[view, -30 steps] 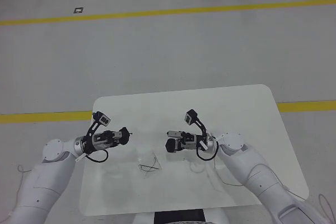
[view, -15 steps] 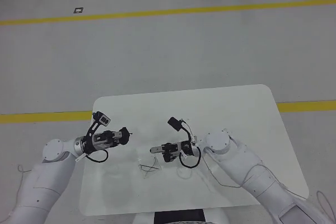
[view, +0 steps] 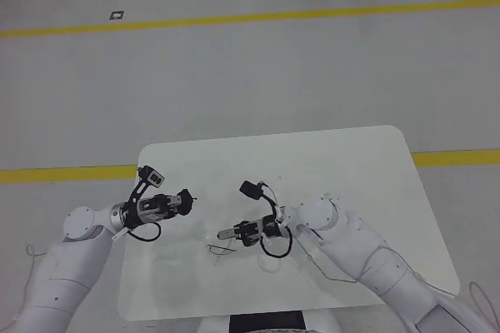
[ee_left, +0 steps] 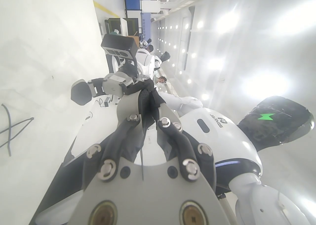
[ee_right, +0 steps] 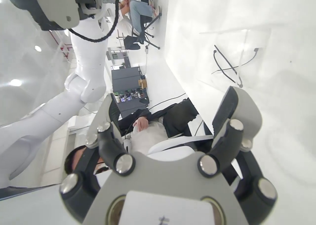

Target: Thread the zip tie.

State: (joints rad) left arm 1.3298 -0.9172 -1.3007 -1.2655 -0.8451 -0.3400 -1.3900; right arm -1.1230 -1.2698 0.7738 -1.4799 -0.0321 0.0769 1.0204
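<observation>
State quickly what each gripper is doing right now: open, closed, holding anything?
Left gripper: closed, holding a thin black zip tie.
Right gripper: open, empty, near the loose zip ties.

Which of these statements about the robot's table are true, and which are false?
1. The right gripper is open. True.
2. The loose zip ties lie in a box. False: they lie crossed on the bare table.
3. The left gripper is shut. True: a thin black strand, apparently a zip tie, runs between its fingers.
4. The right gripper holds a zip tie. False: nothing sits between its fingers, and the loose zip ties lie just beyond them.
5. The left gripper is nearer the loose zip ties than the right gripper. False: in the top view the right gripper is nearer.
</observation>
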